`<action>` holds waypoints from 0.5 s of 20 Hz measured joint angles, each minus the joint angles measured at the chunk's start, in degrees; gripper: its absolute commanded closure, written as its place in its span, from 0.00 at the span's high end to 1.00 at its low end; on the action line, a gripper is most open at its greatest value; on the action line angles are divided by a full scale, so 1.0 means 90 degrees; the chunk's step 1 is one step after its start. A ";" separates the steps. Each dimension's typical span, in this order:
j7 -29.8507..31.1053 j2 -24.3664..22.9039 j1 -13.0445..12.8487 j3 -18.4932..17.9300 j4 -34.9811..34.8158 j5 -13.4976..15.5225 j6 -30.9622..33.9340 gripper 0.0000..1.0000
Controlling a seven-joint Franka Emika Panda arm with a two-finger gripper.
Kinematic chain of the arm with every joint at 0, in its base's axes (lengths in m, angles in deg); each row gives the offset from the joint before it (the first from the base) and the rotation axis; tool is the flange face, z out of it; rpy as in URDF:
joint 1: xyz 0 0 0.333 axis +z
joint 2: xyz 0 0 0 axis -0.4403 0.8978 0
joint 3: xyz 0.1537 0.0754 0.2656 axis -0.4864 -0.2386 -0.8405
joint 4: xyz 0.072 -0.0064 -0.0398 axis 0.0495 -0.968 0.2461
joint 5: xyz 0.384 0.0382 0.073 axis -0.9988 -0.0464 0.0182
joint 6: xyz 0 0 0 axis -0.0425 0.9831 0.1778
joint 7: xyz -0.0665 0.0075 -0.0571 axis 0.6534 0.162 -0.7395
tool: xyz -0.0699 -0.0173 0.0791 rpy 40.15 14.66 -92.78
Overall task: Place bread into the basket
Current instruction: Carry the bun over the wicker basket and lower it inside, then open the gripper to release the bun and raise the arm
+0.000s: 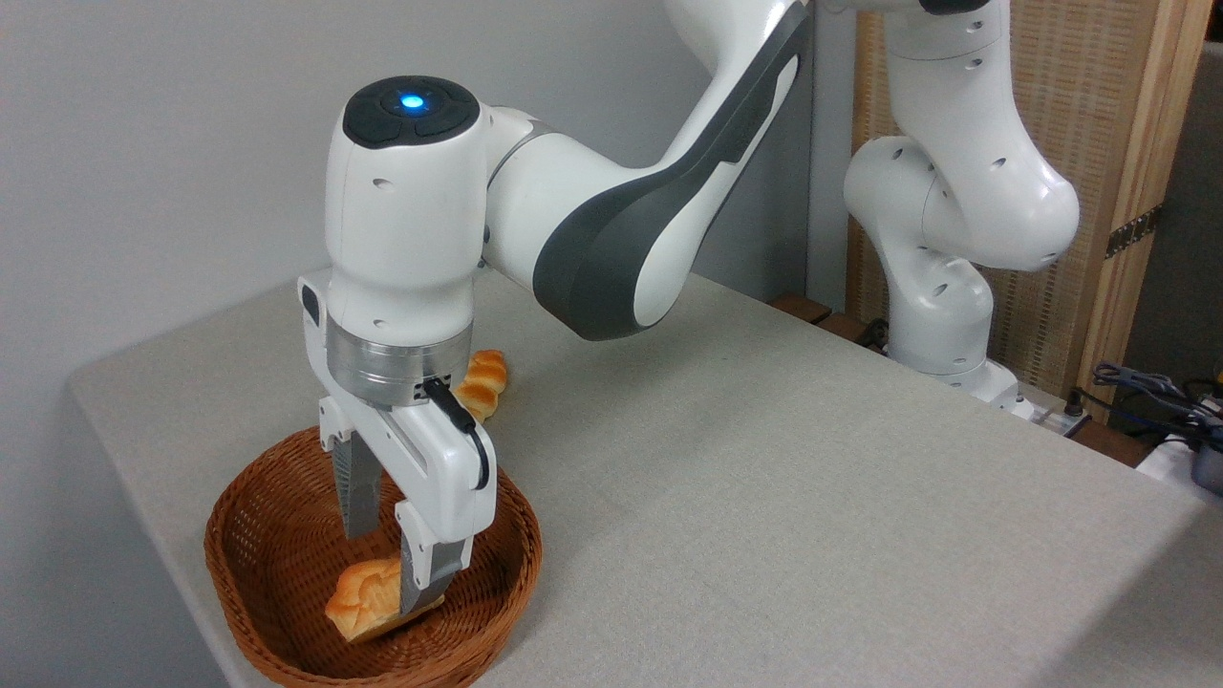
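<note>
Bread (363, 597) lies inside basket (287, 497), fingers (358, 497) spread above it.

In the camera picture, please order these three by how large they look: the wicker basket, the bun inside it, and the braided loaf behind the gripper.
1. Basket, clearly the largest.
2. Bun.
3. Braided loaf.

The last two are uncertain: the loaf lies farther away, partly hidden by the arm, and a finger covers part of the bun.

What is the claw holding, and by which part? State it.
Nothing: the claw is down in the basket, one finger overlapping the bread's right side.
</note>
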 measured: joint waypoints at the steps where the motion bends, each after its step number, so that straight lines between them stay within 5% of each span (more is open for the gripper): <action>1: 0.0000 -0.0006 0.0000 0.0002 0.0000 -0.0006 0.0015 1.00; 10: 0.0017 -0.0793 0.0285 -0.0049 0.0103 -0.0348 0.0732 1.00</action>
